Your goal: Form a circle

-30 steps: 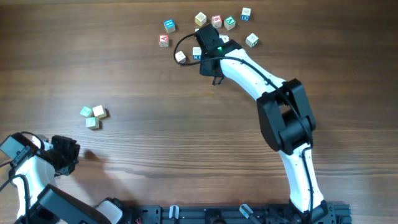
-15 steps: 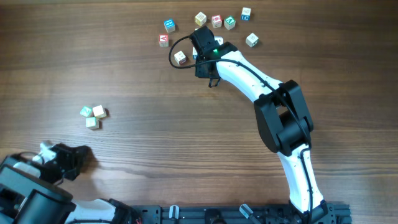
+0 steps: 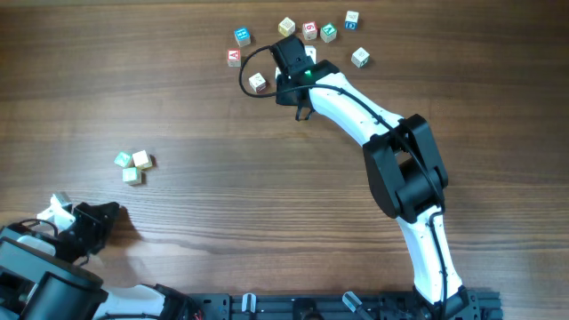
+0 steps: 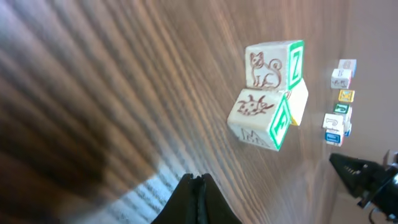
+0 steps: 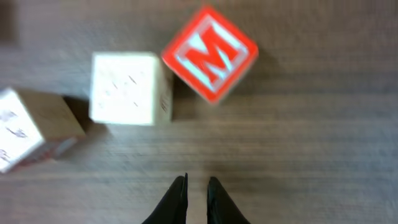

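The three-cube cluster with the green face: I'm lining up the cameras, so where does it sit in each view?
Overhead: the three-cube cluster lies left of centre on the wooden table, above the left gripper.
Left wrist: it is upper right of centre, cat drawing and green-edged faces showing.
Right wrist: not in it; only other cubes there.
Shared landmark: the scattered letter cubes, seen small at the left wrist view's right edge.

Three cubes in the circle cluster (image 3: 132,164), at least nine scattered letter cubes (image 3: 242,36)
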Controlling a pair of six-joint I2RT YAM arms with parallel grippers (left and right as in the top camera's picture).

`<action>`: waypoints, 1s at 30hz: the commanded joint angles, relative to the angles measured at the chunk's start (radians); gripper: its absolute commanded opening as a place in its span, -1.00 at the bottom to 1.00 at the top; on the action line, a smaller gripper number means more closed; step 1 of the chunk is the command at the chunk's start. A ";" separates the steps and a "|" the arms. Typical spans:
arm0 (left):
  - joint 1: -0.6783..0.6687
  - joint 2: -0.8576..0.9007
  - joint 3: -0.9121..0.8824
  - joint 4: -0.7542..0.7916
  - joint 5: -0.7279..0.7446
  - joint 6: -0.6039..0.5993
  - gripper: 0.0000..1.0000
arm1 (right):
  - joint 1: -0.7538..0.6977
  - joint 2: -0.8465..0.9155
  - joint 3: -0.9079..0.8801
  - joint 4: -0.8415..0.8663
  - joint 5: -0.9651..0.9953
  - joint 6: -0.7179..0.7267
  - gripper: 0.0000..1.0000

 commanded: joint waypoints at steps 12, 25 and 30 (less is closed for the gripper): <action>-0.072 0.042 -0.006 0.078 0.123 0.098 -0.92 | 0.000 -0.029 -0.009 0.118 -0.009 -0.011 -0.70; -0.116 0.077 -0.006 0.140 0.047 0.055 -0.92 | -0.002 -0.029 -0.009 0.115 -0.009 -0.029 -0.68; -0.112 0.077 -0.006 0.157 0.048 0.037 -0.92 | -0.002 -0.029 -0.009 0.115 -0.010 -0.029 -0.67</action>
